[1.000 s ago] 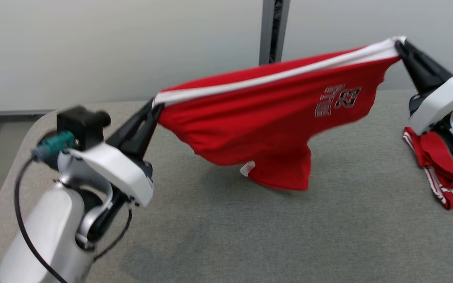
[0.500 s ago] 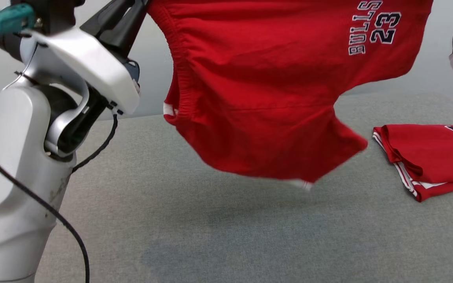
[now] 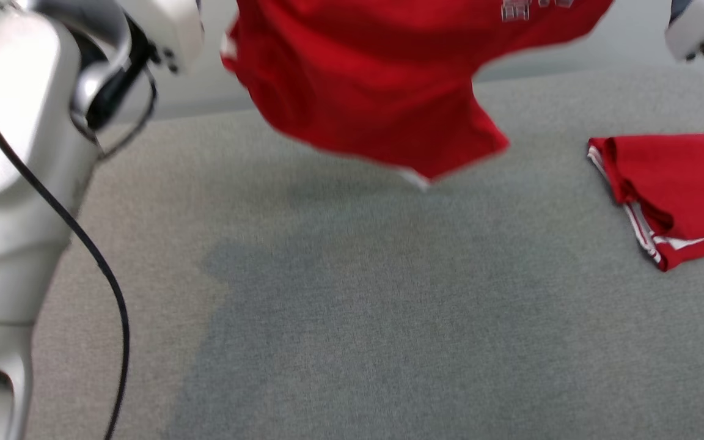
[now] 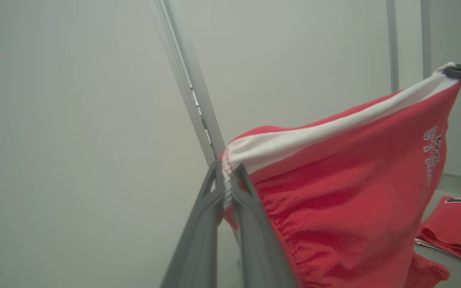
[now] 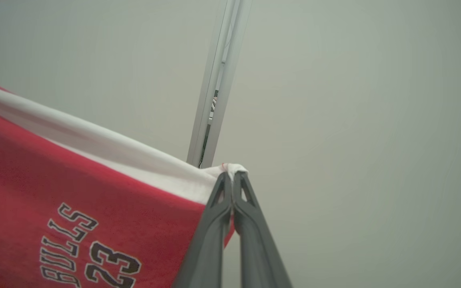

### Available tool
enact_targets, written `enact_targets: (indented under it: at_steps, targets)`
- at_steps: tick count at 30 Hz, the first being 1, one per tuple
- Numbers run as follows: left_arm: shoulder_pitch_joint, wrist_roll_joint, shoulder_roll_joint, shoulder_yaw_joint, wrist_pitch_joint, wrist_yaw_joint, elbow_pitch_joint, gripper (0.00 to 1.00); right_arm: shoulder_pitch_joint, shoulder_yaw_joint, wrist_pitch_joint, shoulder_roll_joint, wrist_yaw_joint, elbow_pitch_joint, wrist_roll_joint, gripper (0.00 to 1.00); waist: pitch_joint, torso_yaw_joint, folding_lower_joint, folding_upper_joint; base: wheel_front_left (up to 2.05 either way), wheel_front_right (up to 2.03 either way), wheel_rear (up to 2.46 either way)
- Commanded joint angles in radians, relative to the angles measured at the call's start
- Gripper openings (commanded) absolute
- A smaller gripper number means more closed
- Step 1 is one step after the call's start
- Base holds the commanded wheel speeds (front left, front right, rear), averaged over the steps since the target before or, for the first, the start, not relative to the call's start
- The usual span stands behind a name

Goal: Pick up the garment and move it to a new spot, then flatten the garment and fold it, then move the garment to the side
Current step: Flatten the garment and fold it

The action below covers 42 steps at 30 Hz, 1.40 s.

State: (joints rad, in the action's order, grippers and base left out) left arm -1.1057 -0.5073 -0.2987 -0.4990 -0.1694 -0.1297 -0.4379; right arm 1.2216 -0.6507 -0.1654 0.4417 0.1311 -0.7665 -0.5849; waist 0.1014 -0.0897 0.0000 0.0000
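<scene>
One red garment (image 3: 376, 91), BULLS 23 print (image 5: 86, 256), white band (image 5: 94, 140) clamped by left end effector (image 4: 225, 170) and right end effector (image 5: 232, 176)

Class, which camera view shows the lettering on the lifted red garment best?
The right wrist view: the lettering is close, sharp and readable. The left wrist view shows it small and turned sideways; the head view cuts it off at the top edge, blurred.
</scene>
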Motion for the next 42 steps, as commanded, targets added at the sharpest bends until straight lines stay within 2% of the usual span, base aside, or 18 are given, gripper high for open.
enact_targets:
  at_steps: [1, 3, 4, 8, 13, 17, 21, 27, 30, 33, 36, 42]
  targets:
    - [-0.056, 0.020, -0.005, -0.003, 0.028, 0.001, -0.027, 0.00, 0.040, 0.005, -0.014, -0.012, -0.001, -0.019, 0.013, 0.00, 0.098, -0.006, 0.0000, 0.0000, 0.00, 0.00, 0.00]
    - [-0.146, 0.056, -0.009, -0.021, 0.095, 0.000, -0.088, 0.00, 0.115, 0.010, -0.037, -0.039, -0.001, -0.058, 0.031, 0.00, 0.165, -0.010, 0.0000, 0.0000, 0.00, 0.00, 0.00]
    - [-0.235, 0.083, -0.014, -0.032, 0.171, 0.000, -0.151, 0.00, 0.198, 0.026, -0.064, -0.057, -0.001, -0.102, 0.066, 0.00, 0.235, -0.017, 0.0000, 0.0000, 0.00, 0.00, 0.00]
    - [-0.402, 0.158, -0.022, -0.060, 0.332, 0.000, -0.273, 0.00, 0.363, 0.093, -0.098, -0.099, -0.001, -0.183, 0.168, 0.00, 0.356, -0.032, 0.0000, 0.0000, 0.00, 0.00, 0.00]
    - [-0.550, 0.219, -0.006, -0.087, 0.424, 0.000, -0.383, 0.00, 0.475, 0.254, -0.100, -0.129, -0.001, -0.101, 0.360, 0.00, 0.482, -0.043, 0.0000, 0.0000, 0.00, 0.00, 0.00]
    - [-0.591, 0.229, 0.011, -0.056, 0.435, 0.003, -0.372, 0.00, 0.465, 0.371, -0.100, -0.165, -0.001, -0.007, 0.494, 0.00, 0.553, -0.039, 0.0000, 0.0000, 0.00, 0.00, 0.00]
    - [-0.509, 0.226, 0.026, -0.044, 0.434, 0.001, -0.328, 0.00, 0.392, 0.417, -0.100, -0.198, -0.001, 0.038, 0.560, 0.00, 0.588, -0.029, 0.0000, 0.0000, 0.00, 0.00, 0.00]
    - [-0.360, 0.152, 0.031, -0.115, 0.435, 0.000, -0.255, 0.00, 0.241, 0.404, -0.101, -0.178, -0.001, 0.062, 0.537, 0.00, 0.579, -0.008, 0.0000, 0.0000, 0.00, 0.00, 0.00]
    - [-0.262, 0.111, 0.011, -0.141, 0.435, 0.000, -0.213, 0.00, 0.151, 0.410, -0.101, -0.148, -0.001, 0.075, 0.487, 0.00, 0.550, 0.008, 0.0000, 0.0000, 0.00, 0.00, 0.00]
    - [-0.187, 0.107, -0.004, -0.164, 0.435, 0.000, -0.167, 0.00, 0.076, 0.419, -0.101, -0.133, -0.001, 0.100, 0.457, 0.00, 0.522, 0.015, 0.0000, 0.0000, 0.00, 0.00, 0.00]
    - [-0.046, 0.127, -0.038, -0.157, 0.435, 0.002, -0.085, 0.00, -0.059, 0.425, -0.101, -0.100, -0.001, 0.149, 0.420, 0.00, 0.474, 0.022, 0.0000, 0.0000, 0.00, 0.00, 0.00]
    - [0.253, 0.178, -0.090, -0.118, 0.435, 0.056, 0.094, 0.00, -0.363, 0.466, -0.101, -0.063, -0.001, 0.275, 0.372, 0.00, 0.369, 0.024, 0.0000, 0.0000, 0.00, 0.00, 0.00]
